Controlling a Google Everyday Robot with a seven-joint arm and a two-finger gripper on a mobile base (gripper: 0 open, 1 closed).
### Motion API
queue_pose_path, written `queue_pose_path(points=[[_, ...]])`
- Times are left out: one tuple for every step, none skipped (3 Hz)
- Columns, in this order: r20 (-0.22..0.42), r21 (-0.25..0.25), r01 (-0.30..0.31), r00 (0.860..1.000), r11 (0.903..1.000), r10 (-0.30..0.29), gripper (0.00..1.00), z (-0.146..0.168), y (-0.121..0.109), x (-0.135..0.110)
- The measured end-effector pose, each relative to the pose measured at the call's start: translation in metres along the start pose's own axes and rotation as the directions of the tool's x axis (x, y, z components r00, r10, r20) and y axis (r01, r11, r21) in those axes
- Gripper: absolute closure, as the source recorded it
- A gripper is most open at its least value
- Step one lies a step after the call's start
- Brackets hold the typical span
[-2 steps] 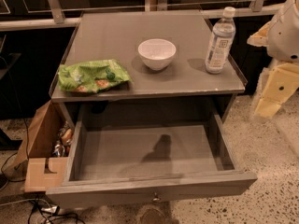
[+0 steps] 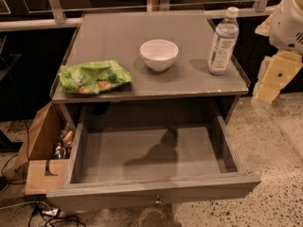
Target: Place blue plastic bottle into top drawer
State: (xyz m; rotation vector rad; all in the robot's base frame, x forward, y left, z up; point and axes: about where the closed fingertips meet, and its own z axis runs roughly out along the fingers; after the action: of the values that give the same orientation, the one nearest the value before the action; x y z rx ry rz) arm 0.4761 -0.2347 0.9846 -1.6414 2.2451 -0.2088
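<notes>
The blue plastic bottle (image 2: 222,41), clear with a white cap and a pale label, stands upright on the back right of the grey cabinet top (image 2: 118,37). The top drawer (image 2: 151,193) is pulled wide open below it, with nothing inside and a small metal knob (image 2: 157,201) on its front panel. My gripper (image 2: 273,77) is the cream-coloured end of the arm at the right edge of the view. It hangs beside the cabinet's right side, to the right of the bottle and apart from it.
A white bowl (image 2: 159,54) sits mid-top, left of the bottle. A green snack bag (image 2: 93,76) lies at the front left of the top. A brown cardboard box (image 2: 45,150) with items stands on the floor left of the drawer, with cables (image 2: 42,214) by it.
</notes>
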Motion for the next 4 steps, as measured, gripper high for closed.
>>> queue_pose_path(points=[[0.0,0.001,0.0,1.0,1.0,0.0,0.0,0.0,0.0,0.0],[0.023,-0.007,-0.042,0.999,0.9991,0.043,0.0,0.007,-0.006,0.007],[0.074,-0.011,-0.152,0.986,0.9884,0.152,0.0,0.025,-0.032,0.03],[0.1,-0.006,-0.212,0.972,0.9772,0.212,0.0,0.042,-0.055,0.05]])
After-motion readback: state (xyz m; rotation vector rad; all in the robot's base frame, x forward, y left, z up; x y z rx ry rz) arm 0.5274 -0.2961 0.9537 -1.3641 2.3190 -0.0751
